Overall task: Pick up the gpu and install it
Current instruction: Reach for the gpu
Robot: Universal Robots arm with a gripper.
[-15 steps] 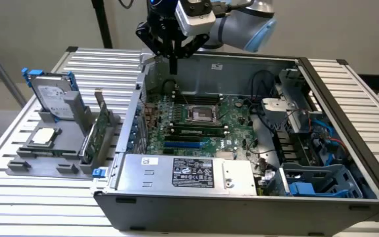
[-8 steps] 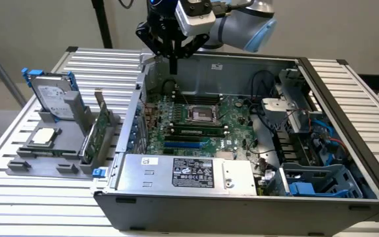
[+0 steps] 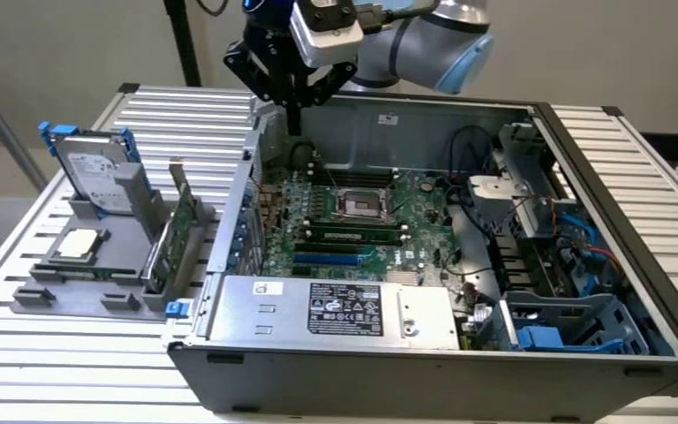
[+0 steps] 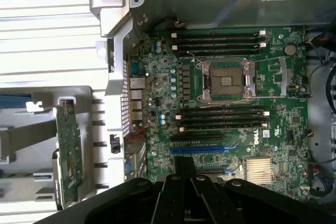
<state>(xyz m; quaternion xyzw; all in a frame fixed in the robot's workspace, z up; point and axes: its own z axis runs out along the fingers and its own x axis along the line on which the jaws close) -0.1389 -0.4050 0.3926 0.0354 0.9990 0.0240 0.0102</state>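
Note:
The gpu (image 3: pixel 172 237) stands on edge in a grey rack (image 3: pixel 74 296) on the slatted table, at the exterior view's left of the open computer case; its green board and silver bracket show. In the wrist view the gpu (image 4: pixel 68 153) is a thin green strip beside the case wall. My gripper (image 3: pixel 297 124) hangs over the case's back corner, above the motherboard (image 3: pixel 351 221), well apart from the card. Its fingers (image 4: pixel 185 174) are pressed together with nothing between them. A blue slot (image 4: pixel 202 149) lies on the motherboard (image 4: pixel 226 103) just beyond the fingertips.
A silver hard drive with blue rails (image 3: pixel 98 177) and a small square processor chip (image 3: pixel 80 243) sit in the same rack. The case holds a power supply (image 3: pixel 333 309), an open processor socket (image 3: pixel 357 205), cables and a blue drive cage (image 3: pixel 563 331).

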